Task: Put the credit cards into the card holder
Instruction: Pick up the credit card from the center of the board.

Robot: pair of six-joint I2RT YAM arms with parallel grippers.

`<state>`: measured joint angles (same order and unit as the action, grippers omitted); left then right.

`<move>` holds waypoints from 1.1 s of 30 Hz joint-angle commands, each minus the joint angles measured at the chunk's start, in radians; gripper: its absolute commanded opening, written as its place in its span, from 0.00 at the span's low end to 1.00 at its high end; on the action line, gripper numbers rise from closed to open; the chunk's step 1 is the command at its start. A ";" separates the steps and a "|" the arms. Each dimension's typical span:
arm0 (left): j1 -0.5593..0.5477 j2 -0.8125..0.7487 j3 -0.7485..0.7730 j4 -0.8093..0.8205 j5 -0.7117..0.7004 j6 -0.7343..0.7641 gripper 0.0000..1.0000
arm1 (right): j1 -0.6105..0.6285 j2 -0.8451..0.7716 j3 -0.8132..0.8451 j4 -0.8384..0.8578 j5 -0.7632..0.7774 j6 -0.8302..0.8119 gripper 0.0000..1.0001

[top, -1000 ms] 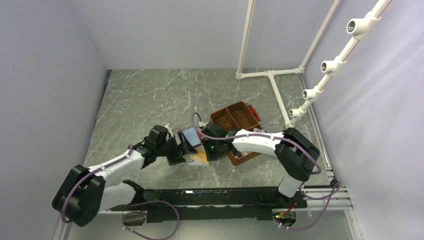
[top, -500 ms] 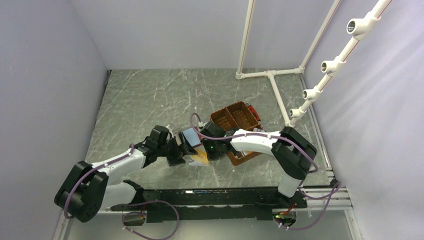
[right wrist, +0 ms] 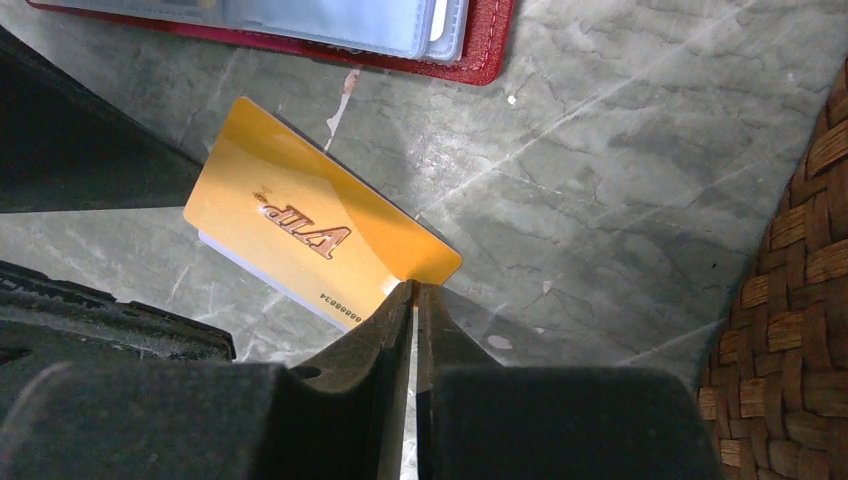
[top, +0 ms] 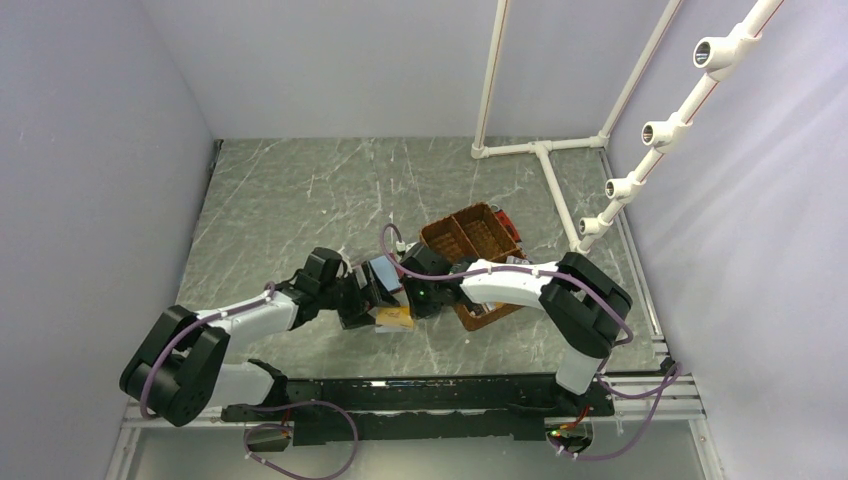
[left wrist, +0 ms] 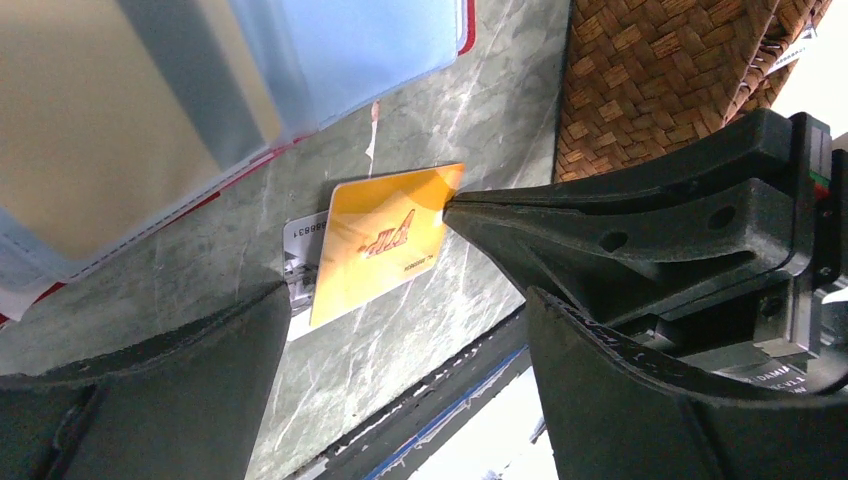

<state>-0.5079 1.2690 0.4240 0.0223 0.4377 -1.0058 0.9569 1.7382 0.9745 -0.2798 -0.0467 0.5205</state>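
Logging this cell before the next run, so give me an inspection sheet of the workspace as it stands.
Surface: grey marbled table.
Job's things: red card holder lies open; orange card lies flat over a white card, both outside it.
Clutter: woven basket beside the cards.
Grippers: right gripper shut on the orange card's corner; left gripper open, straddling the cards.
Cables: purple cables along both arms.
Surroundings: white pipe frame, plain walls.

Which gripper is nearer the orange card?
Right. The right gripper's shut jaws meet the card at one edge; the left gripper is open, its fingers either side of the card, no contact visible.
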 commanded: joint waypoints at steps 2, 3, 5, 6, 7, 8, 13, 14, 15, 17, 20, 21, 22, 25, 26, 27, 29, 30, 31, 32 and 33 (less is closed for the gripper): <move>0.002 0.012 0.026 0.034 0.002 0.022 0.94 | 0.003 0.049 -0.048 -0.022 0.006 0.004 0.08; 0.002 0.012 0.024 0.040 0.001 0.021 0.94 | 0.003 0.051 -0.049 -0.018 0.003 0.003 0.07; 0.002 0.017 0.016 0.063 0.006 0.014 0.94 | 0.003 0.053 -0.053 -0.011 -0.004 0.004 0.07; 0.002 0.020 0.010 0.084 0.011 0.007 0.94 | 0.003 0.055 -0.055 -0.009 -0.005 0.004 0.07; 0.002 0.022 0.002 0.111 0.020 -0.001 0.93 | 0.002 0.055 -0.056 -0.009 -0.006 0.004 0.07; 0.002 0.025 -0.005 0.143 0.029 -0.010 0.92 | 0.003 0.057 -0.056 -0.009 -0.005 0.004 0.07; 0.002 0.017 -0.020 0.178 0.042 -0.028 0.81 | 0.003 0.062 -0.057 -0.003 -0.011 0.006 0.06; 0.002 0.009 -0.022 0.174 0.041 -0.029 0.77 | 0.003 0.063 -0.057 -0.004 -0.011 0.006 0.06; 0.002 0.001 -0.021 0.170 0.040 -0.032 0.73 | 0.003 0.064 -0.058 -0.003 -0.013 0.005 0.06; 0.002 -0.017 -0.025 0.168 0.038 -0.038 0.67 | 0.003 0.065 -0.059 -0.002 -0.015 0.006 0.06; 0.002 -0.032 -0.037 0.190 0.051 -0.055 0.61 | 0.003 0.069 -0.060 0.003 -0.021 0.007 0.06; 0.002 -0.034 -0.041 0.204 0.059 -0.063 0.60 | 0.003 0.070 -0.060 0.005 -0.024 0.007 0.06; 0.002 -0.035 -0.046 0.217 0.067 -0.069 0.58 | 0.003 0.071 -0.061 0.007 -0.027 0.009 0.06; 0.002 -0.042 -0.051 0.243 0.074 -0.080 0.52 | 0.003 0.076 -0.063 0.013 -0.034 0.009 0.06; 0.002 -0.046 -0.051 0.246 0.075 -0.081 0.50 | 0.003 0.076 -0.063 0.014 -0.035 0.010 0.06; 0.002 -0.050 -0.053 0.254 0.075 -0.083 0.48 | 0.003 0.078 -0.064 0.014 -0.036 0.009 0.06; 0.002 -0.062 -0.056 0.254 0.072 -0.086 0.46 | 0.003 0.077 -0.067 0.016 -0.036 0.010 0.06; 0.002 -0.066 -0.056 0.251 0.069 -0.085 0.45 | 0.003 0.075 -0.068 0.017 -0.037 0.011 0.06; 0.002 -0.068 -0.057 0.252 0.068 -0.084 0.42 | 0.003 0.076 -0.069 0.018 -0.038 0.011 0.06; 0.002 -0.068 -0.057 0.255 0.067 -0.083 0.40 | 0.003 0.076 -0.069 0.019 -0.038 0.011 0.05; 0.002 -0.068 -0.056 0.262 0.067 -0.085 0.39 | 0.003 0.078 -0.070 0.019 -0.040 0.012 0.05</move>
<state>-0.4919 1.2301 0.3473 0.1116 0.4213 -1.0424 0.9447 1.7378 0.9604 -0.2527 -0.0719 0.5247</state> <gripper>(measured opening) 0.422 0.057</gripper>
